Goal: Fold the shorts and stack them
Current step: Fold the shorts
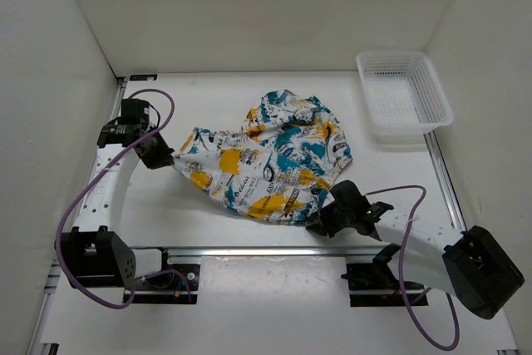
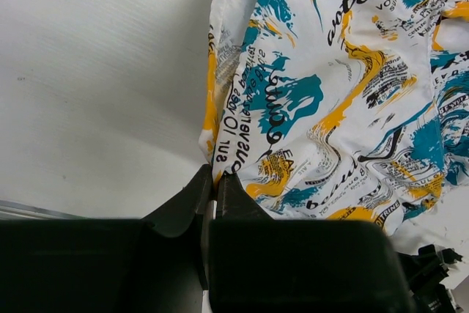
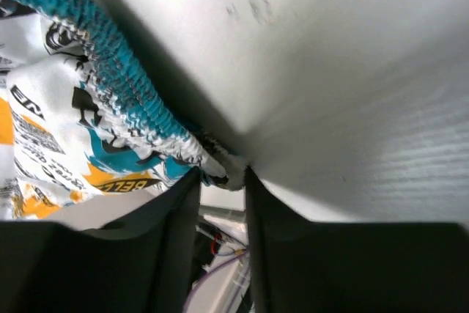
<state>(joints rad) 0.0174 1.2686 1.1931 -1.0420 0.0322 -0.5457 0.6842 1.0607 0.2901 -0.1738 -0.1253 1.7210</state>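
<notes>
The shorts (image 1: 270, 160), white with yellow, teal and black print, lie spread and rumpled in the middle of the table. My left gripper (image 1: 164, 158) is at their left corner, shut on the fabric edge; in the left wrist view (image 2: 214, 178) the cloth (image 2: 330, 93) runs out from between the closed fingers. My right gripper (image 1: 326, 220) is at the near right edge of the shorts, closing on the teal ribbed waistband (image 3: 124, 100), whose corner sits between the fingertips (image 3: 220, 174).
A white lattice basket (image 1: 404, 93) stands at the back right. White walls enclose the table on three sides. A metal rail (image 1: 249, 251) runs along the near edge, with purple cables looping from both arms.
</notes>
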